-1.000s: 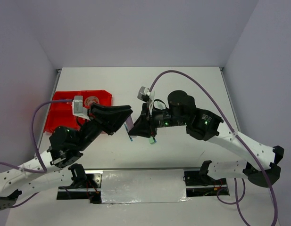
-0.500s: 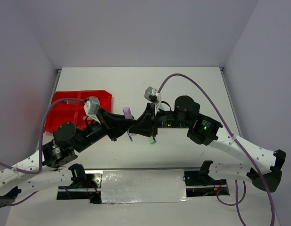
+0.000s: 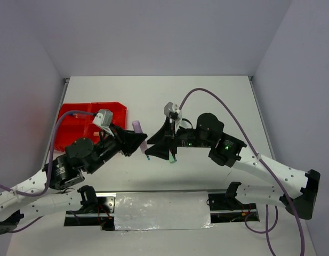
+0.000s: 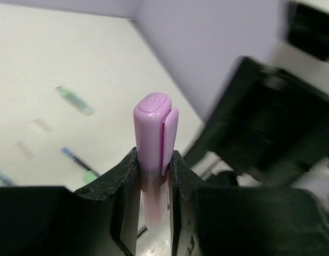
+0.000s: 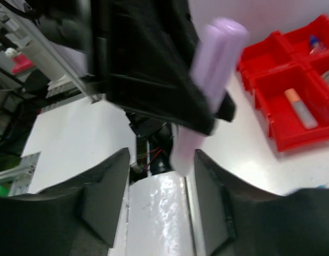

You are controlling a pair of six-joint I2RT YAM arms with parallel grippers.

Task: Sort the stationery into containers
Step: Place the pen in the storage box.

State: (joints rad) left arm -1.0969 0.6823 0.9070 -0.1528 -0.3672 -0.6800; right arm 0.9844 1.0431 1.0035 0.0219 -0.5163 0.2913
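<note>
A purple marker (image 4: pixel 153 128) stands upright between my left gripper's (image 4: pixel 152 166) jaws, which are shut on its barrel below the cap. From above, the marker (image 3: pixel 137 128) sticks up at the left gripper (image 3: pixel 139 140), mid-table, just right of the red tray (image 3: pixel 68 118). My right gripper (image 5: pixel 161 160) faces it with jaws open; the marker's (image 5: pixel 217 53) lower end hangs between the fingers without being gripped. The tray's (image 5: pixel 271 85) compartments hold an orange marker (image 5: pixel 300 109) and a blue item (image 5: pixel 316 42).
A green marker (image 4: pixel 74 100) and a blue pen (image 4: pixel 79 162) lie loose on the white table behind the left gripper. More small items (image 3: pixel 173 158) lie under the right gripper. Both arms meet closely at the table's middle.
The right gripper has opened and let go of the purple marker, which the left gripper now holds. The left gripper has shifted slightly left, toward the tray.
</note>
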